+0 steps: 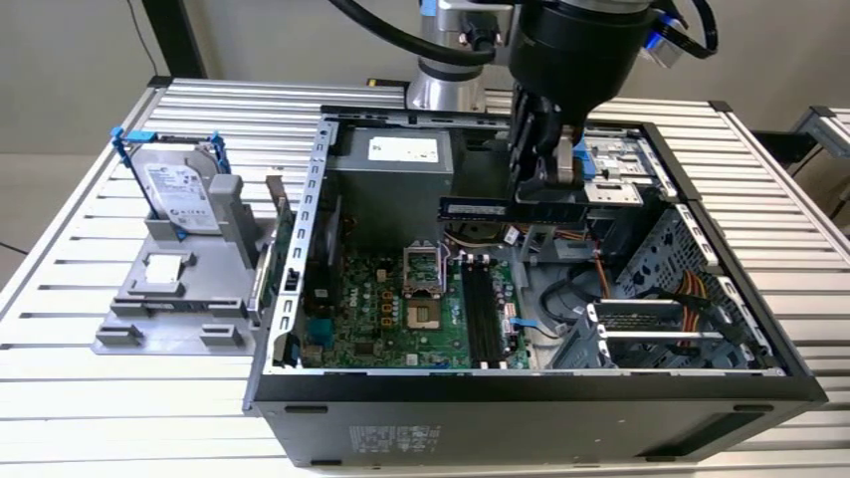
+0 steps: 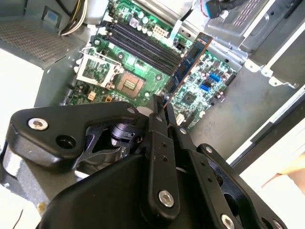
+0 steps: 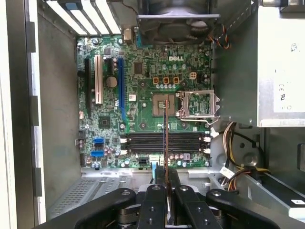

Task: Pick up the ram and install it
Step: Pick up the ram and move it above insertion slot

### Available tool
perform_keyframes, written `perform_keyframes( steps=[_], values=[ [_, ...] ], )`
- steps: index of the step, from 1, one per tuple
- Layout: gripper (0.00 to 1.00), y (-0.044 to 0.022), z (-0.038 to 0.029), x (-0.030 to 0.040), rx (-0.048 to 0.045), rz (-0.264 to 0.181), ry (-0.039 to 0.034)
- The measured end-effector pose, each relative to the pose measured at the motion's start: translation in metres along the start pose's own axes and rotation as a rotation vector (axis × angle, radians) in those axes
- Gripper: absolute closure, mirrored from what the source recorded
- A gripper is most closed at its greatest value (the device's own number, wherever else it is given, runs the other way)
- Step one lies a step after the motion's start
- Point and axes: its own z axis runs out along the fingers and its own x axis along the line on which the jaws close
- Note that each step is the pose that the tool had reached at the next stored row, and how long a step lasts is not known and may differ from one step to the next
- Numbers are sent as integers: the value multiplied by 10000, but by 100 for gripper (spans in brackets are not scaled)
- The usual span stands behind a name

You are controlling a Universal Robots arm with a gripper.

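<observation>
Misalignment is my worry: the jaws are clamped tight on the ram (image 1: 512, 209), held above the open case (image 1: 531, 403) and turned crosswise to the memory slots (image 3: 143, 140), so pressing down now could jam or snap it.

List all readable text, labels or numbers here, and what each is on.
Label on the hard drive: too small to read.
Sticker on the power supply: too small to read.
Label on the ram: blurred.
Lettering on the motherboard: a brand mark, the rest too small.
Sticker on the computer case: too small to read.
</observation>
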Motion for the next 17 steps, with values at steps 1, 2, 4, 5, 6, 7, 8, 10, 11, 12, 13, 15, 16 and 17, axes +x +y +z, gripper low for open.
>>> perform_keyframes(
  steps=[1,2,4,5,6,7,8,10,11,12,13,15,16,17],
  values=[
    [100,-14,0,-1,0,0,0],
    [100,-27,0,-1,0,0,0],
    [100,-55,-1,-3,0,0,0],
    [100,-69,-1,-3,0,-1,0],
    [100,-81,-2,-3,0,0,1],
    [100,-94,-1,-4,0,0,0],
    [100,-107,-1,-4,0,0,0],
    [100,-133,-2,-5,0,0,0],
    [100,-142,-2,-6,0,-1,0],
    [100,-150,-2,-6,0,0,0],
    [100,-157,-2,-6,0,0,1],
    [100,-164,-2,-7,0,-1,1],
    [100,-164,-2,-7,0,0,1],
    [100,-164,-3,-6,0,1,2]
  ],
)
